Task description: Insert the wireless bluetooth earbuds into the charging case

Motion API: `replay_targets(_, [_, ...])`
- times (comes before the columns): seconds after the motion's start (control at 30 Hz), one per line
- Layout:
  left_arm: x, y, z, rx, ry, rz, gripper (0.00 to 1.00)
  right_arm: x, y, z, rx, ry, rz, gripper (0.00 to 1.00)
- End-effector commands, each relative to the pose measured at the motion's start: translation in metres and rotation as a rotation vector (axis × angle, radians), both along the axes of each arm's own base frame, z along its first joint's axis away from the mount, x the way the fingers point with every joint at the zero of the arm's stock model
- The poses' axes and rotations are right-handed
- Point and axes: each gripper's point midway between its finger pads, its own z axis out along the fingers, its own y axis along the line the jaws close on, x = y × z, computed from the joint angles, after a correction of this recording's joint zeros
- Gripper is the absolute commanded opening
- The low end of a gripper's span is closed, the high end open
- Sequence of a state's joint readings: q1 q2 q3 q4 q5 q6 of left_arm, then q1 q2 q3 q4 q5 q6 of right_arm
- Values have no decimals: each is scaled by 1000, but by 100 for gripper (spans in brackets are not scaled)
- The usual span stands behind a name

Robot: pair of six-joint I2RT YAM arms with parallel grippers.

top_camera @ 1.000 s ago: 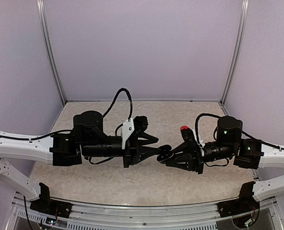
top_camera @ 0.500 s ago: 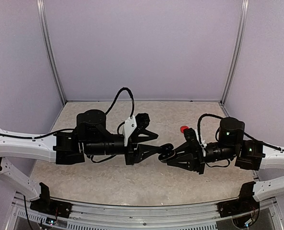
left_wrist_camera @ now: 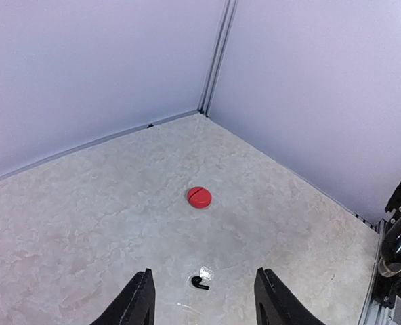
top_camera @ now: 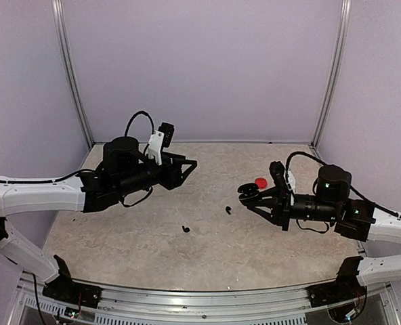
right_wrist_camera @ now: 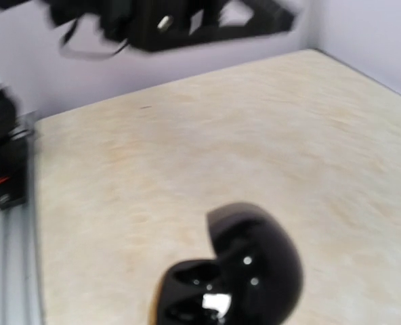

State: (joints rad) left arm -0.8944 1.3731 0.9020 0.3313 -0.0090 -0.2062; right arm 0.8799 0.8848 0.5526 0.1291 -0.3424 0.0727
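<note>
The left gripper (left_wrist_camera: 204,272) is hanging half open, holding nothing. The right gripper (top_camera: 246,195) is squeezing the black case (right_wrist_camera: 236,274) at middle right. One black earbud (top_camera: 227,210) is lying beside it, a second earbud (top_camera: 185,229) lower left.

Open table (top_camera: 119,230) between the arms; black earbud (top_camera: 227,210) at eight o'clock of the right gripper (top_camera: 246,196) with its charging case (right_wrist_camera: 234,271), red disc (top_camera: 260,183) at one.

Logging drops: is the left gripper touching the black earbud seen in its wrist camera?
Apart. The left wrist view shows the black earbud lying on the table beyond the open left gripper, bare surface between them.
</note>
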Motion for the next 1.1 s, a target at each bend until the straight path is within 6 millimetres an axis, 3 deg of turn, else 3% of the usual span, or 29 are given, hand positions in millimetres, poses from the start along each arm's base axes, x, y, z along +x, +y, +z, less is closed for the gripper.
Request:
replay_targets(0.0, [22, -18, -42, 36, 174, 46, 50, 24, -23, 6, 56, 59, -133, 4])
replay_targets(0.2, [39, -66, -105, 118, 341, -10, 44, 37, -43, 3, 78, 102, -208, 4])
replay_targets(0.3, [42, -87, -125, 148, 381, -30, 44, 38, -48, 3, 87, 106, -218, 4])
replay_targets(0.33, [42, -103, -154, 206, 416, -35, 44, 38, -50, 3, 87, 104, -225, 4])
replay_targets(0.4, [43, -113, -168, 241, 433, -34, 45, 38, -51, 3, 85, 103, -224, 4])
replay_targets(0.43, [44, -116, -181, 269, 446, -26, 45, 38, -51, 2, 83, 105, -221, 4])
replay_targets(0.73, [53, -122, -238, 422, 515, 42, 47, 38, -52, 2, 85, 103, -220, 5])
replay_targets(1.07, [58, -123, -264, 535, 507, 69, 44, 37, -50, 0, 83, 109, -210, 5])
